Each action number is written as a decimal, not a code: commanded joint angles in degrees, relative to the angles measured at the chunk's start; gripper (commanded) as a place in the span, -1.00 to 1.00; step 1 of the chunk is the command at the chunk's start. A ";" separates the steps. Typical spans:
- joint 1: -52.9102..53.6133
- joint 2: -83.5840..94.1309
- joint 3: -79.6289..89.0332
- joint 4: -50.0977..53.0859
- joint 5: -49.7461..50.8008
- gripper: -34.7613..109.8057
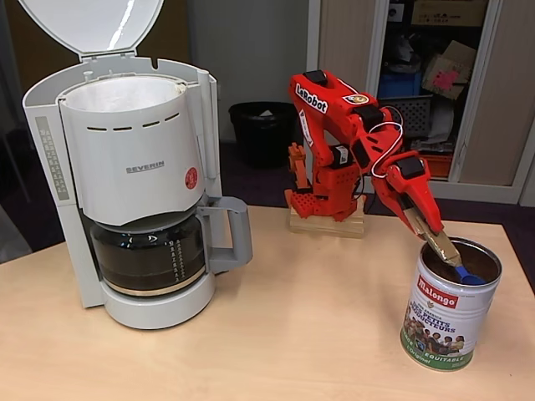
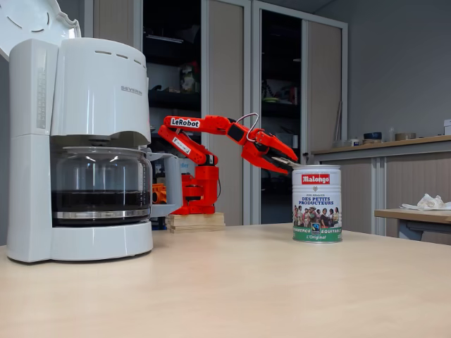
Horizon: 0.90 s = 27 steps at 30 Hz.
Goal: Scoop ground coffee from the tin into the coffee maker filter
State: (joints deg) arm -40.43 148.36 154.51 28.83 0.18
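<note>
You have the tin (image 1: 449, 322) standing upright and open near the right edge of the table in a fixed view, a silver can with a white label, red "Malongo" logo, a photo of people and a green band at the bottom; in another fixed view (image 2: 317, 204) it stands right of centre. Well apart, to the left, the coffee maker filter (image 1: 125, 94) lines the round white "SEVERIN" basket, white paper showing above the rim, lid raised.
</note>
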 commanded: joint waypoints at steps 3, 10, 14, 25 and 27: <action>-0.18 0.09 -1.41 0.09 0.88 -0.52; 0.53 1.67 -0.88 0.09 0.88 -0.52; 1.14 0.88 -2.46 0.00 0.44 -0.52; 2.55 -6.77 -11.87 0.53 -13.36 -0.52; 2.55 -7.65 -13.62 1.93 -16.35 -0.52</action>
State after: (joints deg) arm -37.53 141.06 144.93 29.00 -11.87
